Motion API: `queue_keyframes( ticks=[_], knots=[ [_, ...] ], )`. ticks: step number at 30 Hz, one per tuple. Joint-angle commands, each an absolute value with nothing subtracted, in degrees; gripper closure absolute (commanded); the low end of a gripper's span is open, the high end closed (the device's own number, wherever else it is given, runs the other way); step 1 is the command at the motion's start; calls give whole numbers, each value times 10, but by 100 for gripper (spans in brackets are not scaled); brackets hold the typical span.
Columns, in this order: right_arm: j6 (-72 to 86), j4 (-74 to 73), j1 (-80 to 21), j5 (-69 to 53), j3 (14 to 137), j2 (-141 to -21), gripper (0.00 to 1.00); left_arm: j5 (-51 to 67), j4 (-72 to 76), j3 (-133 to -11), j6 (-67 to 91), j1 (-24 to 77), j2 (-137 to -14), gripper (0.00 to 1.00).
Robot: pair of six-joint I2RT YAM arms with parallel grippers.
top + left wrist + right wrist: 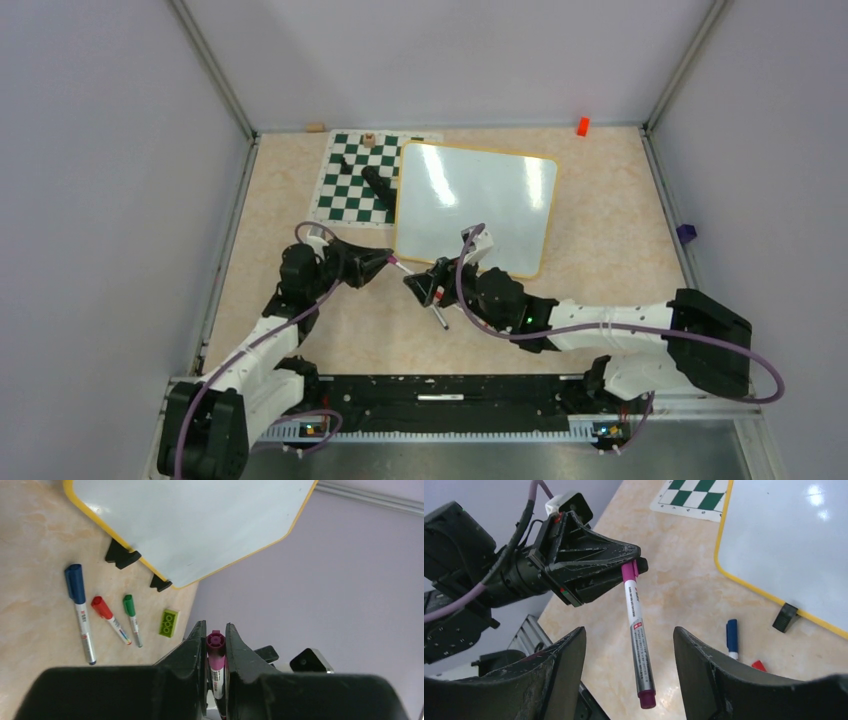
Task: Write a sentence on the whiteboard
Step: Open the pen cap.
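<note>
Here the left end effector (636, 563) is clamped on the marker (638, 630) at its cap end, and the right end effector (629, 632) gapes around the barrel; best to close square mid-barrel and pull straight, with the blank whiteboard (480, 200) lying just beyond on the table (290, 205).

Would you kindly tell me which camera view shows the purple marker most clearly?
The right wrist view: the purple marker hangs in full length from the left pincer. The left wrist view shows only its clamped end, seen end-on; the top view shows it tiny and partly hidden.
</note>
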State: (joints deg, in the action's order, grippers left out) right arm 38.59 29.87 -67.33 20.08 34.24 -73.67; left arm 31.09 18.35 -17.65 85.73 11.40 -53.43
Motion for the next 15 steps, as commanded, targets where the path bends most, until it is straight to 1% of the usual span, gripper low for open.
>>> queue_keyframes(
  ticks=[1, 6, 11, 15],
  knots=[
    [401, 420, -672, 223, 375, -771, 37, 321, 292, -173, 948, 112, -515, 100],
    [402, 430, -672, 219, 404, -802, 49, 320, 274, -176, 949, 112, -502, 100],
    [409, 450, -672, 235, 395, -801, 52, 322, 268, -173, 947, 112, -495, 100],
    [396, 427, -672, 238, 402, -796, 55, 323, 268, -160, 949, 112, -493, 100]
  ],
)
